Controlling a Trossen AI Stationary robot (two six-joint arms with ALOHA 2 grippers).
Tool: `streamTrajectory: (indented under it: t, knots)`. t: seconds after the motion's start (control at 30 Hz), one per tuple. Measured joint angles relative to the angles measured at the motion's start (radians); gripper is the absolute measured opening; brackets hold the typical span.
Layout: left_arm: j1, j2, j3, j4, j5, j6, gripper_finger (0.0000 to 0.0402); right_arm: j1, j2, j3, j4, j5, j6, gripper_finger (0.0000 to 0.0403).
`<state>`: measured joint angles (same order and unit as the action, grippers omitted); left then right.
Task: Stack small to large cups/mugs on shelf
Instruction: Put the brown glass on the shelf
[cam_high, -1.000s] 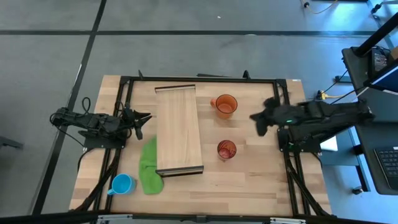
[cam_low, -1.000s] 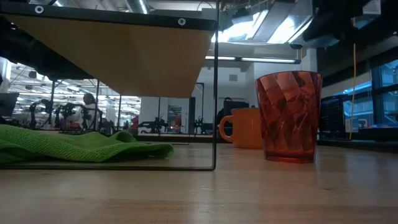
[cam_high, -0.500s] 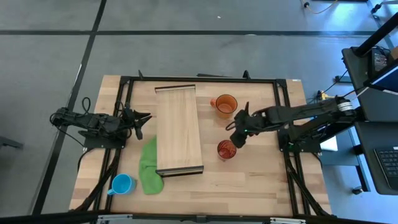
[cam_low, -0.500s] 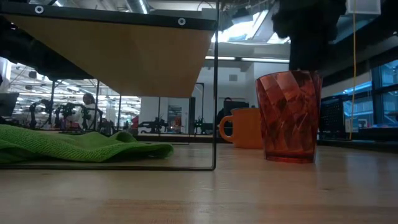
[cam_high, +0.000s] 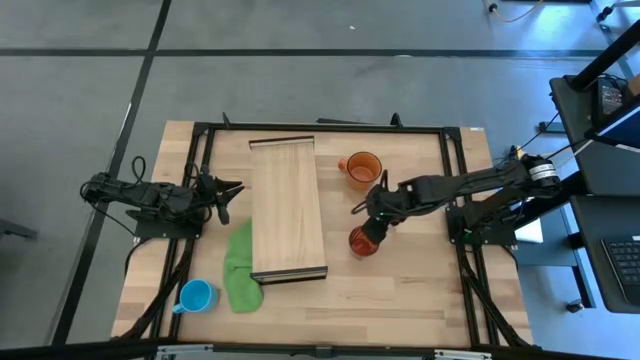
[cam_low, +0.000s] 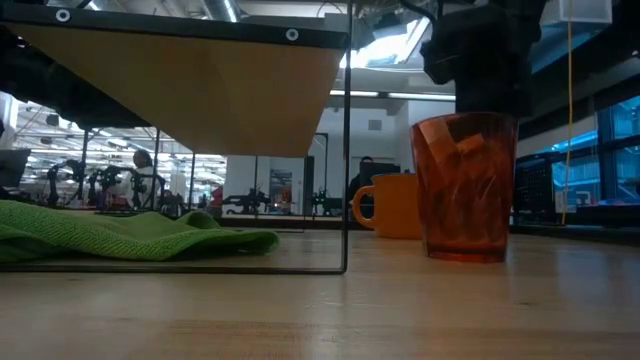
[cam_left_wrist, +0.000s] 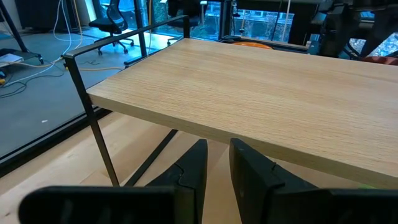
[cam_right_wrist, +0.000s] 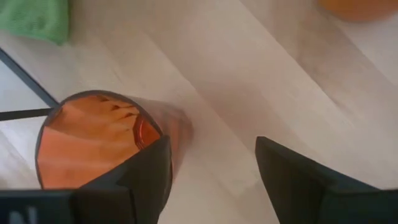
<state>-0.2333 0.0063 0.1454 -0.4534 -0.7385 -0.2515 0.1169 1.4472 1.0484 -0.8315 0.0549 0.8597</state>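
1. The wooden table (cam_high: 400, 290) is carrying everything; no brand, label or writing is showing on any item.
2. The shelf (cam_high: 286, 205) is standing left of centre, its plank top bare.
3. The green cloth (cam_high: 239, 266) is lying against the shelf's left side.
4. The right gripper (cam_high: 372, 222) is hanging over the red tumbler (cam_high: 363, 241), fingers spread apart: one finger (cam_right_wrist: 144, 174) is sitting over the rim, the other beside the tumbler.
5. The left gripper (cam_high: 226, 197) is waiting at the table's left edge, fingers (cam_left_wrist: 193, 171) nearly together.
6. The orange mug (cam_high: 361, 169) is standing behind the tumbler.
7. The blue mug (cam_high: 196, 295) is sitting near the front left corner.
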Motion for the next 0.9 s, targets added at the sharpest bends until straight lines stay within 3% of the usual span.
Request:
streamTrajectory:
  t: [0.43, 0.67, 0.9]
  knots:
    - [0.000, 0.000, 0.000, 0.000, 0.000, 0.000, 0.0063, -0.002, -0.029, 0.034, 0.032, 0.024, -0.025, 0.0239]
    - [0.000, 0.000, 0.000, 0.000, 0.000, 0.000, 0.0063, 0.009, -0.033, 0.022, 0.031, -0.090, -0.023, 0.0239]
    - [0.000, 0.000, 0.000, 0.000, 0.000, 0.000, 0.0063, 0.033, -0.033, -0.006, 0.059, -0.085, 0.022, 0.0239]
